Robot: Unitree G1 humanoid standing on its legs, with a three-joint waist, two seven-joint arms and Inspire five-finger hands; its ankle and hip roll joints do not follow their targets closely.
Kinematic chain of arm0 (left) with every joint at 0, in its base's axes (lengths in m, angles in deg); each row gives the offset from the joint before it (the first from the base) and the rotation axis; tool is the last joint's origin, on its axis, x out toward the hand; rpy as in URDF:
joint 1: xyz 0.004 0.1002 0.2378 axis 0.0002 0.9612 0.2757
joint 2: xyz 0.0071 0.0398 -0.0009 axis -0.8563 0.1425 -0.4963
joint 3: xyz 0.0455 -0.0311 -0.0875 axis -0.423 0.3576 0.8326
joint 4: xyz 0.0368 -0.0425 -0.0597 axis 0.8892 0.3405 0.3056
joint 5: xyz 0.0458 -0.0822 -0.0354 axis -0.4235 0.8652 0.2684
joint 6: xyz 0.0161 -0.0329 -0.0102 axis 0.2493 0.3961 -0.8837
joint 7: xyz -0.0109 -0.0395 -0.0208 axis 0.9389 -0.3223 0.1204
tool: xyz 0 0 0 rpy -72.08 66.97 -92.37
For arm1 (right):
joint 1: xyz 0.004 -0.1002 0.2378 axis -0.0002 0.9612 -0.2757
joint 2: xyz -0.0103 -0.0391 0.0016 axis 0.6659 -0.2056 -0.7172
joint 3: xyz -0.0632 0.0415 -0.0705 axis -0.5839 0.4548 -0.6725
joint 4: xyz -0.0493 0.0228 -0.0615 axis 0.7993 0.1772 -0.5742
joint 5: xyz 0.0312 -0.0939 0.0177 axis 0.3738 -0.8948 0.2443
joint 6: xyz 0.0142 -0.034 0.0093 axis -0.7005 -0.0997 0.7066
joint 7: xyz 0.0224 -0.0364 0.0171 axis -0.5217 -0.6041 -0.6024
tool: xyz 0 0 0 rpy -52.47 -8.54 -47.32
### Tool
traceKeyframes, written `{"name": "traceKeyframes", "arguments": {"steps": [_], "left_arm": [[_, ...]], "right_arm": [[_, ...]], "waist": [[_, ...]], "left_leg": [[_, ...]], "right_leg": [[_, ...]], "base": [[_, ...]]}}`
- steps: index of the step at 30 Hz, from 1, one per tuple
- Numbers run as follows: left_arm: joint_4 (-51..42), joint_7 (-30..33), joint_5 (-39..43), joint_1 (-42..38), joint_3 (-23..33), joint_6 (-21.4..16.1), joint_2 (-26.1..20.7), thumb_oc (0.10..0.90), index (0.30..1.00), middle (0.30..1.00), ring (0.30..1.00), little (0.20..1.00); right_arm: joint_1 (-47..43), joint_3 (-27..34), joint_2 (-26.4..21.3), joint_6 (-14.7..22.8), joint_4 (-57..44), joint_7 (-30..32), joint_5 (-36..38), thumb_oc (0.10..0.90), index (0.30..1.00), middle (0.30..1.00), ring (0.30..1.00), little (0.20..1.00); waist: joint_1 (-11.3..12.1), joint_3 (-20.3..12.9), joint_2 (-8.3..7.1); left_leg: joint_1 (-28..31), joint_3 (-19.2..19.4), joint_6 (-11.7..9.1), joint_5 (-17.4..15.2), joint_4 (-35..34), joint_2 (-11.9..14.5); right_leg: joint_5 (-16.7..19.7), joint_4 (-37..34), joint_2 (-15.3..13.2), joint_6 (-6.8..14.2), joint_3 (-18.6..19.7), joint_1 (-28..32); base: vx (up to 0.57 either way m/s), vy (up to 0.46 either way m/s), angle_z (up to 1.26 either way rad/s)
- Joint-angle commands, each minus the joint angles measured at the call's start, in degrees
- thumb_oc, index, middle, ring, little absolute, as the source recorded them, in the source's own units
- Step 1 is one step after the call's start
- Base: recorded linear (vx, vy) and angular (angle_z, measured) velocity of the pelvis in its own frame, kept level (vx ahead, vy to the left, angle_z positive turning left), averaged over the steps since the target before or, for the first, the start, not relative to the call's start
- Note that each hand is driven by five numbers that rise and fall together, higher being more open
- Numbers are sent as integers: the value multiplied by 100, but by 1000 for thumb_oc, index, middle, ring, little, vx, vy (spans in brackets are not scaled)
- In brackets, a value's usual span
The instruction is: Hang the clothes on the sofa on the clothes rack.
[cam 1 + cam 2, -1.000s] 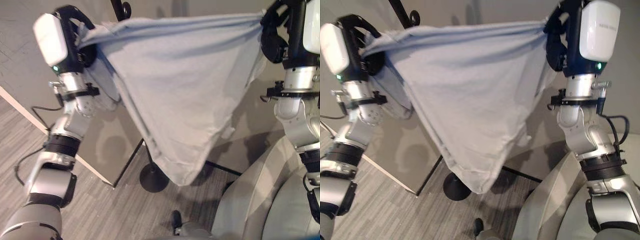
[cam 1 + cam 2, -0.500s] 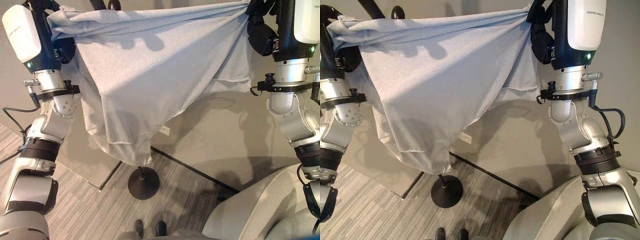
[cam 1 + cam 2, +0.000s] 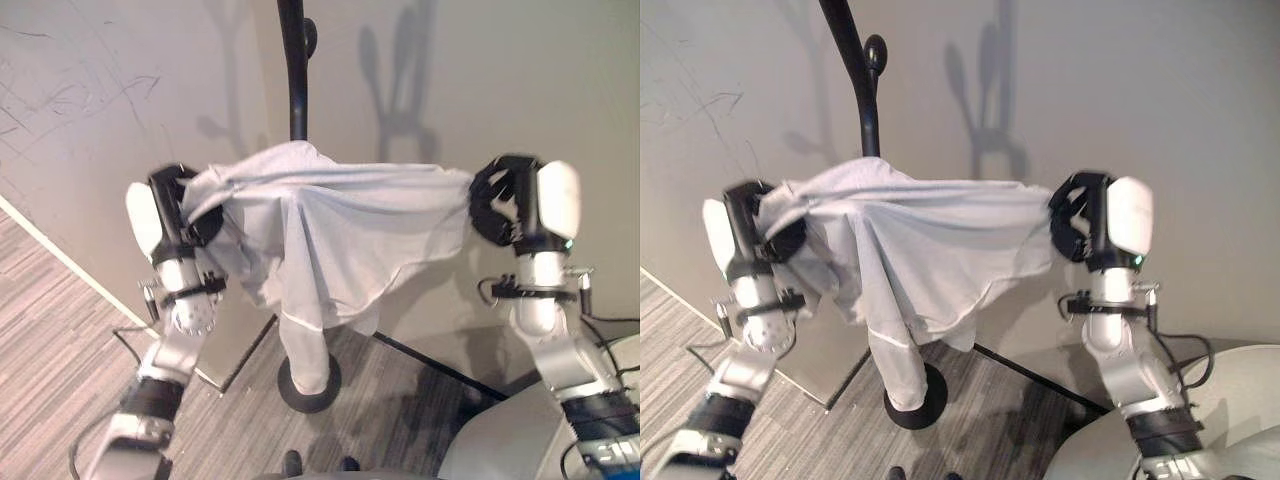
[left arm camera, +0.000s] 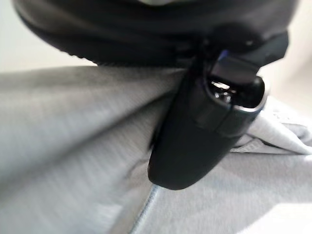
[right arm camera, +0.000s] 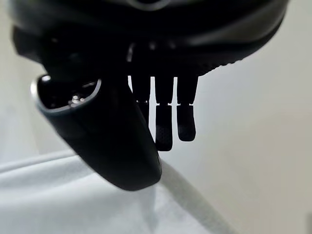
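A pale grey-blue garment lies draped over the black clothes rack, its middle sagging down around the pole. My left hand grips the garment's left end, and in the left wrist view the thumb presses into the cloth. My right hand holds the right end, keeping the top edge stretched. In the right wrist view the thumb sits on the cloth while the fingers hang fairly straight beyond it.
The rack's round base stands on a grey wood-look floor by a plain wall. A pale grey sofa fills the lower right corner. A dark strip runs across the floor behind the base.
Both hands have come down and the garment, held spread high before, now rests over the rack with its middle hanging by the pole. The camera view has also shifted.
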Motion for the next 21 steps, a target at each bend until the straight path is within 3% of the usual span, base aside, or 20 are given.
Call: {"name": "traceKeyframes", "arguments": {"steps": [1,4,5,7,8,9,10,11,14,15,21], "left_arm": [[171,-76,373,-240,-253,-381,-177,400,300,300,300,300],[172,-78,377,-230,-253,-382,-179,400,300,300,300,300],[205,-389,1109,11,-885,-539,249,400,300,300,300,300],[252,-494,1289,46,-989,-569,306,400,300,300,300,300],[367,-756,1719,133,-1189,-615,434,400,300,300,300,300],[436,-938,2157,189,-1264,-653,522,475,413,413,413,413],[439,-1071,2496,220,-1294,-690,568,588,582,582,582,582],[443,-1084,2512,219,-1291,-693,563,800,900,900,900,900],[434,-1405,3183,305,-1338,-705,619,800,900,900,900,900],[350,-1770,3828,457,-1293,-550,573,800,900,900,900,900],[223,-1965,3994,539,-1174,-388,439,800,900,900,900,900]], "right_arm": [[-242,-315,74,418,13,16,128,400,300,300,300,300],[-241,-324,77,424,24,21,127,400,300,300,300,300],[-174,-1048,516,620,158,-284,621,400,300,300,300,300],[-151,-1178,599,680,184,-362,803,400,300,300,300,300],[-74,-1360,713,740,209,-539,1162,620,629,629,629,629],[-16,-1415,780,764,219,-627,1425,800,900,900,900,900],[11,-1459,803,760,231,-692,1601,800,900,900,900,900],[11,-1460,801,760,231,-695,1607,800,900,900,900,900],[33,-1516,845,727,301,-773,1888,800,900,900,900,900],[118,-1412,898,675,313,-916,2420,800,900,900,900,900],[165,-1199,867,642,297,-1054,2769,800,900,900,900,900]], "waist": [[210,-550,-296],[208,-568,-290],[209,-481,-304],[202,-489,-301],[191,-471,-300],[179,-457,-298],[174,-451,-293],[172,-453,-293],[161,-431,-286],[149,-419,-262],[156,-418,-243]], "left_leg": [[309,308,-17,-424,51,123],[333,302,-19,-484,51,130],[318,298,-4,-429,51,136],[326,292,-5,-477,51,145],[321,289,-4,-469,51,151],[316,289,-3,-467,51,151],[315,290,-2,-461,51,151],[314,289,-2,-462,51,151],[307,284,0,-457,51,146],[294,289,3,-449,51,148],[287,292,1,-447,51,150]], "right_leg": [[108,18,-531,725,317,-156],[54,18,-524,730,322,-133],[110,18,-518,719,331,-162],[70,18,-515,725,329,-159],[76,18,-516,725,330,-165],[81,18,-515,723,326,-173],[86,18,-515,722,325,-176],[85,18,-515,722,325,-176],[97,18,-510,721,326,-183],[115,18,-506,723,333,-205],[121,18,-498,719,336,-217]], "base": [[33,-7,-1],[-19,-9,-1],[0,0,0],[7,-3,2],[-19,-9,10],[-16,-4,18],[-6,1,15],[-2,0,9],[0,0,0],[3,6,-3],[6,0,-1]]}}
